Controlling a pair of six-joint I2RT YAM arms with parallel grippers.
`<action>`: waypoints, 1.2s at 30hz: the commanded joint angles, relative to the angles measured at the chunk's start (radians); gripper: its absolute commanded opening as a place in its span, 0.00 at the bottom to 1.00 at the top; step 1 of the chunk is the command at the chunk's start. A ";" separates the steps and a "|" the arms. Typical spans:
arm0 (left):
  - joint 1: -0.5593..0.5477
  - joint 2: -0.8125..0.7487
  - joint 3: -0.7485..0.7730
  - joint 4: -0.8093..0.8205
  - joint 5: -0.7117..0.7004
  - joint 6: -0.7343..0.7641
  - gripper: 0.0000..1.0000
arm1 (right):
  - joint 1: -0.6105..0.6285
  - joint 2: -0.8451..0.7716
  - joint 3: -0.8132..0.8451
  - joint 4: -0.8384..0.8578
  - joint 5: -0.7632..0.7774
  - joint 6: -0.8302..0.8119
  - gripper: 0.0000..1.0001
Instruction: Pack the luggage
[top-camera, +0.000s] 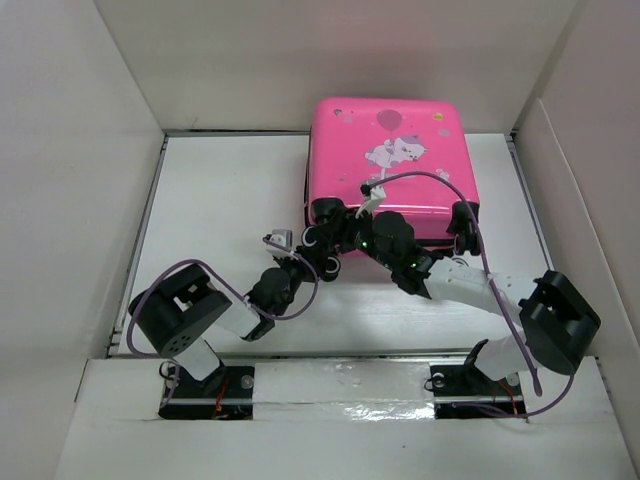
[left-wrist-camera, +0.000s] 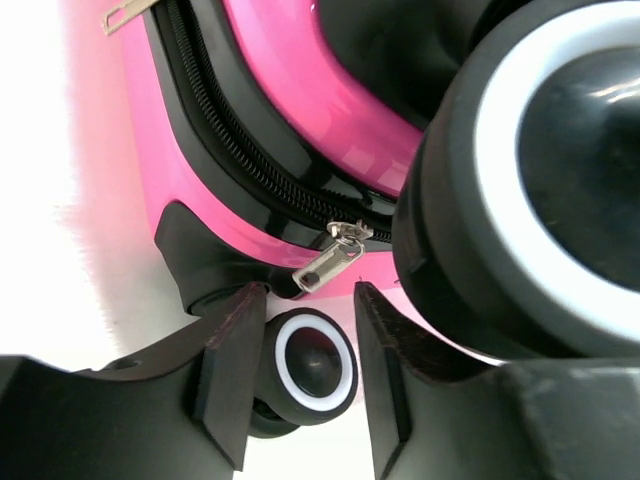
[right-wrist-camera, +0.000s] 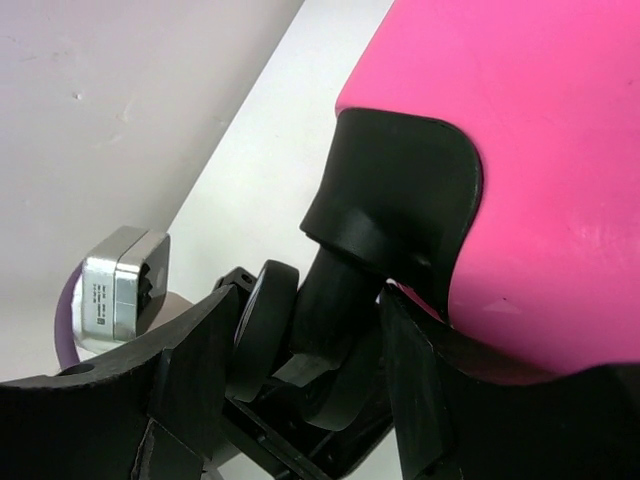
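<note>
Left pincer (left-wrist-camera: 308, 310) partly open, zipper pull (left-wrist-camera: 335, 262) at 12 o'clock: close on it squarely. Right pincer (right-wrist-camera: 315, 305) straddles luggage (right-wrist-camera: 540, 150) wheel (right-wrist-camera: 264, 320); clamp unclear.

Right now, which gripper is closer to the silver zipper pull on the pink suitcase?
Left. The left gripper hangs just short of the zipper pull; the right gripper straddles a wheel mount at the suitcase corner.
</note>
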 joint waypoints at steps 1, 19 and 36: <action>-0.007 0.053 0.087 0.528 -0.009 -0.012 0.38 | 0.055 -0.006 -0.002 0.172 -0.212 0.068 0.00; -0.030 0.076 0.071 0.650 -0.090 0.007 0.42 | -0.008 0.062 -0.107 0.641 -0.439 0.423 0.00; -0.030 -0.018 0.105 0.679 -0.115 0.128 0.41 | 0.010 0.105 -0.140 0.830 -0.456 0.548 0.00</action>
